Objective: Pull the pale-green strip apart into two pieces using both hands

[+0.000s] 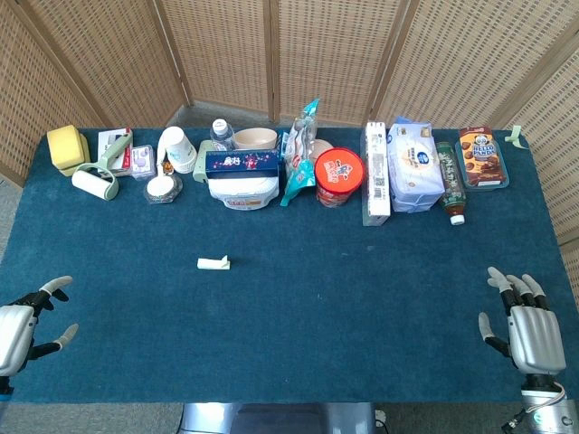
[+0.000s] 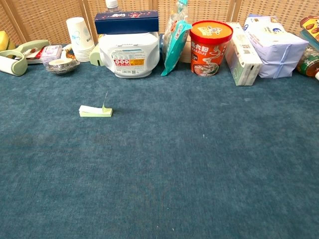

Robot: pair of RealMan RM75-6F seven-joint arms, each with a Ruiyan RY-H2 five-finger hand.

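The pale-green strip (image 1: 213, 264) lies flat on the blue cloth, left of the table's middle; in the chest view the strip (image 2: 95, 111) shows one end curled upward. My left hand (image 1: 25, 325) hovers at the front left corner, fingers spread, holding nothing, well to the left of the strip. At the front right edge my right hand (image 1: 525, 324) is held with fingers apart and empty, far from the strip. Neither hand appears in the chest view.
A row of goods lines the back of the table: a lint roller (image 1: 95, 181), paper cups (image 1: 178, 148), a white tub (image 2: 128, 55) with a navy box on it, a red noodle cup (image 1: 338, 176), tissue packs (image 1: 414, 165), a cookie tray (image 1: 480, 156).
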